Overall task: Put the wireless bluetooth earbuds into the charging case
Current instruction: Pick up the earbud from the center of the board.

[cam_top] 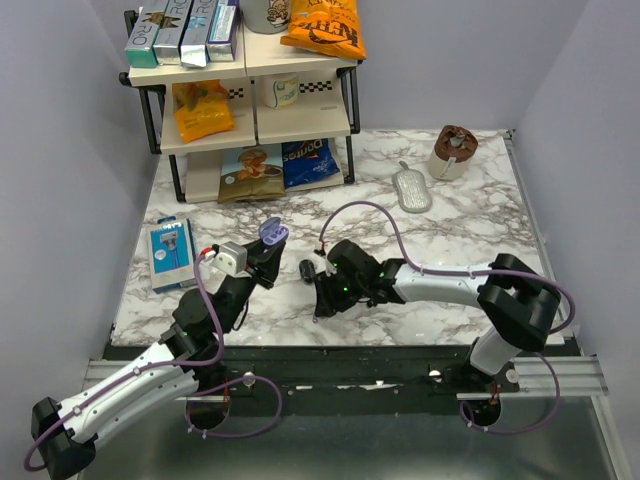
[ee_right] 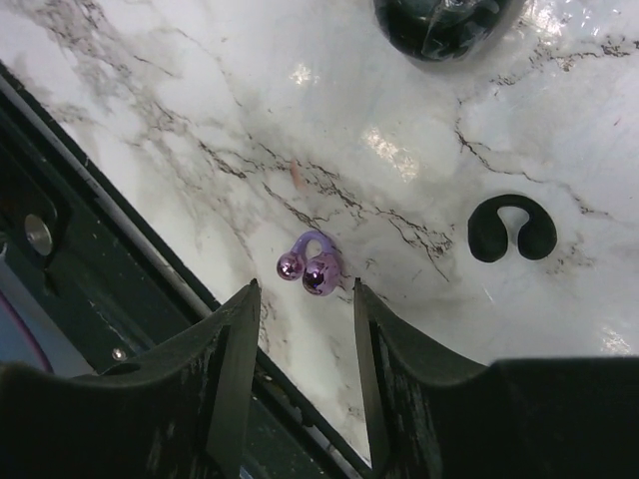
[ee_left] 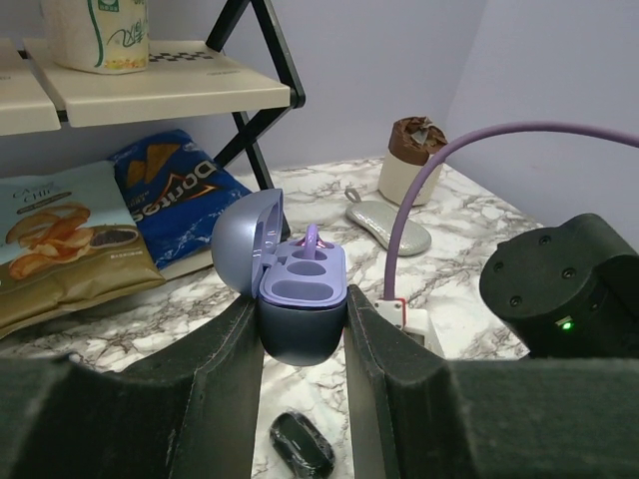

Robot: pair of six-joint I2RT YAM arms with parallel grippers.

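Observation:
My left gripper (ee_left: 303,334) is shut on the open purple charging case (ee_left: 300,299), held upright above the table; it shows in the top view (cam_top: 272,232) too. A purple loop (ee_left: 312,238) stands in the case's far slot and the near slots look empty. A glossy purple earbud (ee_right: 312,267), two small balls joined by a loop, lies on the marble just ahead of my open right gripper (ee_right: 306,289), close to the table's front edge. No black pea-sized buds show.
A black glossy oval object (cam_top: 307,270) lies between the grippers. A black C-shaped piece (ee_right: 511,230) lies right of the earbud. A snack rack (cam_top: 250,100) stands at the back, a blue box (cam_top: 170,255) at left, a grey pouch (cam_top: 412,190) and a cup (cam_top: 452,152) far right.

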